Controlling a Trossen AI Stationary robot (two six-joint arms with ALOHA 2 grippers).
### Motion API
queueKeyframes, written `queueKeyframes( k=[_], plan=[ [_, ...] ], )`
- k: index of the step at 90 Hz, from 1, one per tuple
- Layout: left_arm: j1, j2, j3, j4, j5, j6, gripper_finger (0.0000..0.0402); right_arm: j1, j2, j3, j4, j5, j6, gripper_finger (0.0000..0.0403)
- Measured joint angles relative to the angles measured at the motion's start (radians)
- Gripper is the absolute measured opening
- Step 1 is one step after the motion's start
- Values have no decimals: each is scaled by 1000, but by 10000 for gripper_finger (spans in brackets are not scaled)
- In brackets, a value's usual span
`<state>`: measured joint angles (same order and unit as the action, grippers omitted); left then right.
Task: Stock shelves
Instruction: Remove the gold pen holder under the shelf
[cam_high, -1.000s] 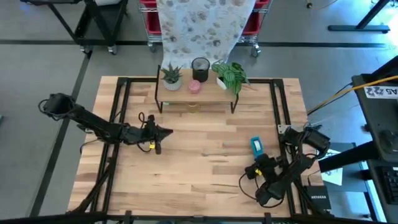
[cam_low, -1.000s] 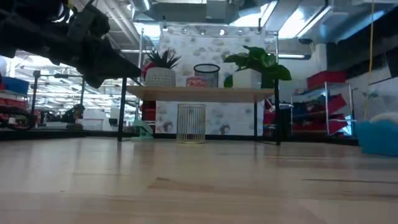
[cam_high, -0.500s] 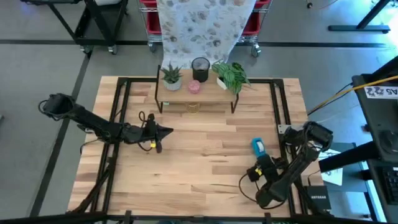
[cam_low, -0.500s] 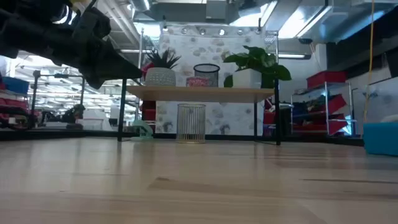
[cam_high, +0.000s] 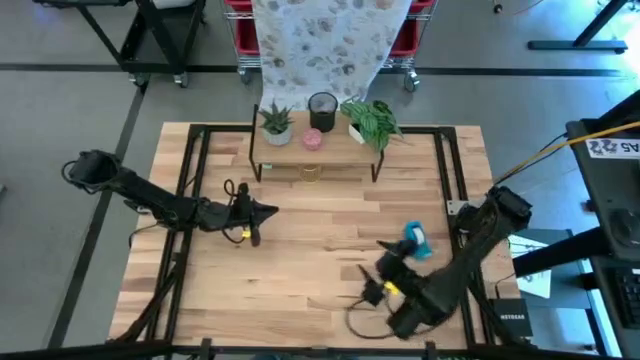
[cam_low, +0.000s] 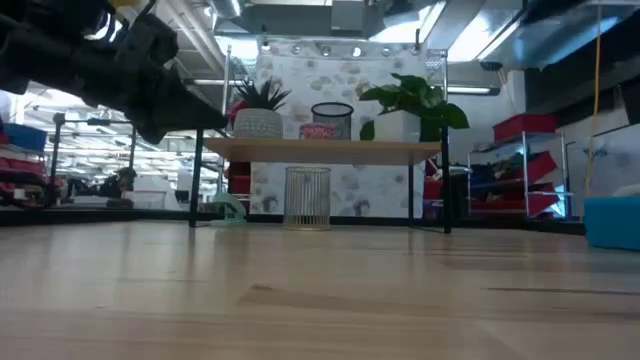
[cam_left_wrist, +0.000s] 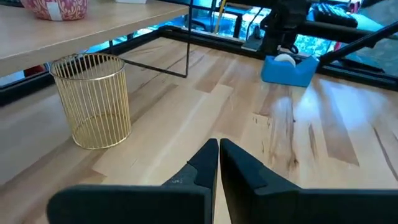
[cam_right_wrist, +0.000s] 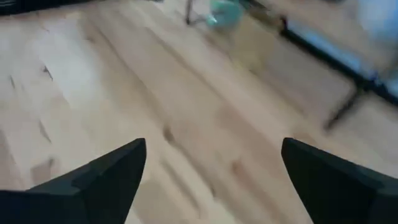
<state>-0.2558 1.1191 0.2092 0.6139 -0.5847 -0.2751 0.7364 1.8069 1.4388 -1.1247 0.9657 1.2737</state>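
Shelves (cam_high: 315, 150) (plants on top), blue item (cam_high: 415, 239), two arms

Even, bright overhead light fills the high view, with soft shadows only under the arms and the shelves (cam_high: 314, 150). The low view looks into glaring ceiling lamps, so the left gripper (cam_low: 215, 118) reads as a dark silhouette. The right wrist view is heavily smeared — the desk (cam_right_wrist: 124, 93) streaks, nothing sharp.
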Motion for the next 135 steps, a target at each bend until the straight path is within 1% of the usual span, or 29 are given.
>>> queueKeyframes(
  k=[7, 14, 21, 28, 36, 40, 43, 50, 58, 70, 79, 88, 103, 114, 124, 135],
  plan=[
    [0, 0, 0, -35, 6, -34, 0, -82, 2, -79, 216, -62, -217, 345],
    [0, 0, 0, -74, 11, -71, 0, -157, 4, -188, 486, -106, -421, 335],
    [0, 0, 0, -117, 25, -112, 0, -237, 4, -318, 780, -178, -608, 325],
    [0, 0, 0, -152, 27, -140, 0, -322, 6, -447, 1071, -231, -742, 315],
    [0, 0, 0, -186, 27, -163, 0, -427, 11, -562, 1380, -292, -854, 307],
    [0, 0, 0, -191, 23, -168, 0, -477, 21, -604, 1500, -336, -903, 305],
    [0, 0, 0, -192, 22, -170, 0, -514, 32, -629, 1556, -366, -934, 303],
    [6, 2, 0, -183, 9, -171, 0, -590, 66, -642, 1642, -434, -957, 303],
    [17, 2, 0, -187, -29, -171, 0, -663, 102, -629, 1651, -470, -964, 302],
    [40, 2, -1, -191, -72, -171, 0, -731, 183, -593, 1661, -452, -959, 304],
    [67, 3, -1, -195, -72, -163, 0, -761, 246, -565, 1744, -454, -957, 309],
    [93, 21, -1, -194, -46, -141, 0, -774, 306, -555, 1781, -461, -946, 324],
    [129, 75, -2, -159, 25, -111, 0, -797, 346, -550, 1823, -433, -889, 365],
    [151, 112, -2, -126, 50, -105, 0, -811, 372, -549, 1887, -419, -948, 391],
    [169, 138, -2, -97, 79, -107, 0, -821, 373, -540, 1883, -397, -1005, 399],
    [173, 148, -2, -96, 81, -109, 0, -846, 374, -540, 1891, -374, -1039, 398]
  ],
)
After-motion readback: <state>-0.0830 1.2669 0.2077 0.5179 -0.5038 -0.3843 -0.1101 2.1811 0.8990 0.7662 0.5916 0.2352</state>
